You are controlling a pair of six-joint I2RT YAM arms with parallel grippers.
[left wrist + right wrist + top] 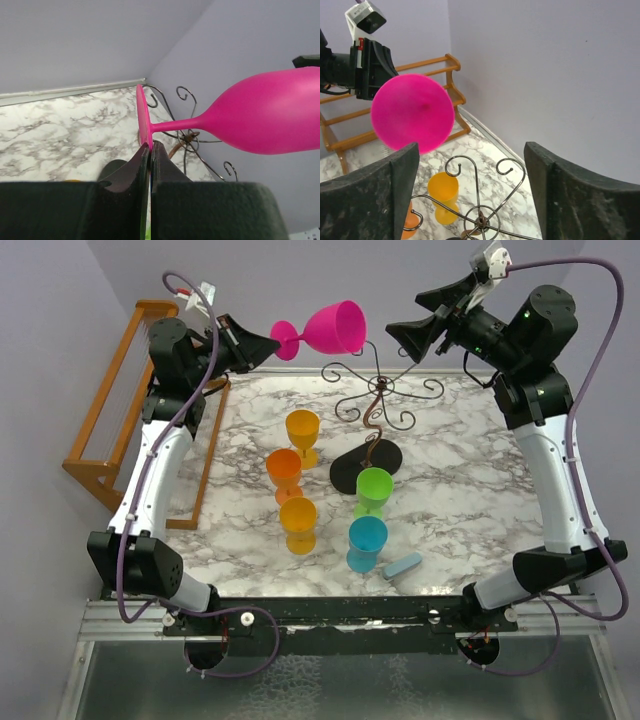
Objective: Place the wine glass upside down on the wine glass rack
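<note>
The pink wine glass [335, 328] hangs on its side high over the back of the table, its bowl pointing right. My left gripper [275, 340] is shut on the rim of the glass's foot [144, 120], and the stem runs right to the bowl [270, 120]. My right gripper [400, 340] stands open just right of the bowl and touches nothing. In the right wrist view the bowl's mouth [412, 112] faces the open right gripper [470, 150]. The wine glass rack [375, 405], a thin dark wire tree on a black oval base, stands below, between the two grippers [480, 220].
Several coloured glasses stand in front of the wire rack: yellow [302, 430], orange [284, 470], amber [298, 520], green [374, 488] and cyan [367, 540]. A small blue block [403, 565] lies near the front edge. A large wooden rack [110, 400] lines the left side.
</note>
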